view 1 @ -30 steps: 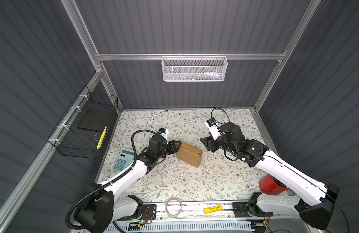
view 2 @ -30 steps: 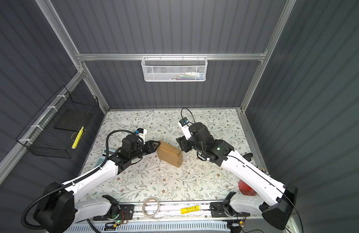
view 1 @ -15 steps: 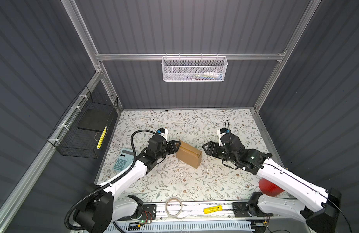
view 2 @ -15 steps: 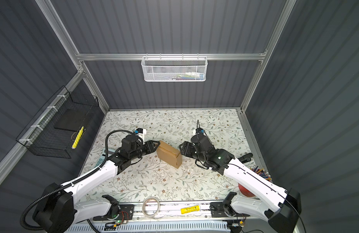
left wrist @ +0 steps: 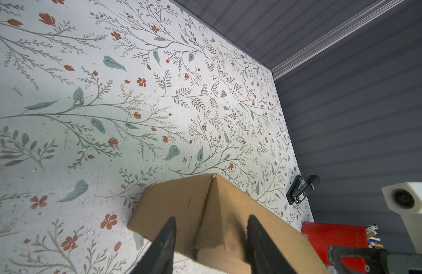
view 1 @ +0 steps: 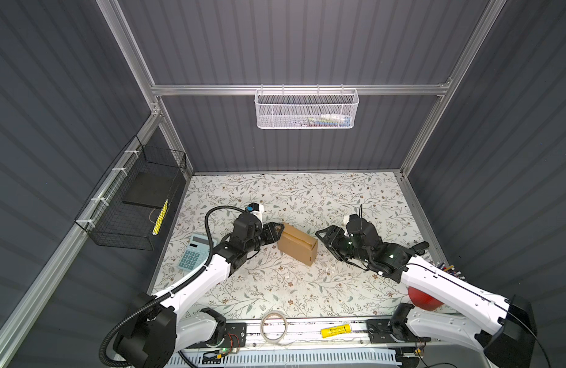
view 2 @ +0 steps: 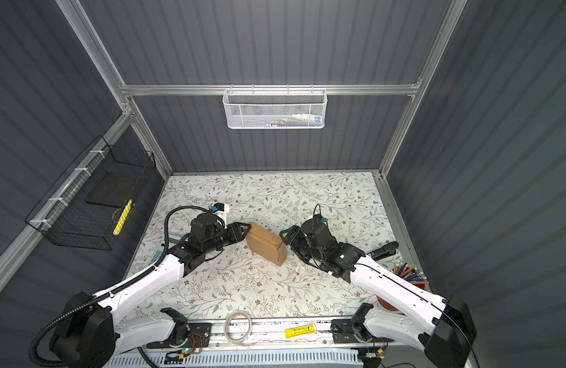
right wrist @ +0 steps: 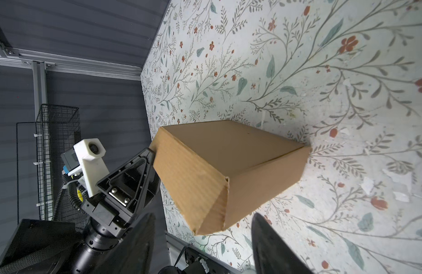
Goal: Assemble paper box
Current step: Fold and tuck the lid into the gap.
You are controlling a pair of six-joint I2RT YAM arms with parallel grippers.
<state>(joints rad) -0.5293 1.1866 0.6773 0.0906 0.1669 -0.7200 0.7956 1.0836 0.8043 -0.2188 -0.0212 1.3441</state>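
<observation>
1. Nearest the viewer, a tape roll (view 1: 263, 325) lay on the front rail.
2. Well beyond the tape roll, on the floral table (view 1: 275, 280), sat the paper box (view 1: 297, 243), already folded into box form. It looked light and stiff but easy to dent, and its short ends seemed the best places to hold.
3. Beyond the roll on the robot's left, the left gripper (view 1: 276, 231) straddled one box end, jaws partly apart. Whether they pinched it could not be told.
4. Beyond the roll on the right, the right gripper (view 1: 321, 239) was spread and empty, just beside the other end.
5. Since a second earlier, the right arm had dropped lower, while the box and left gripper had not moved.
</observation>
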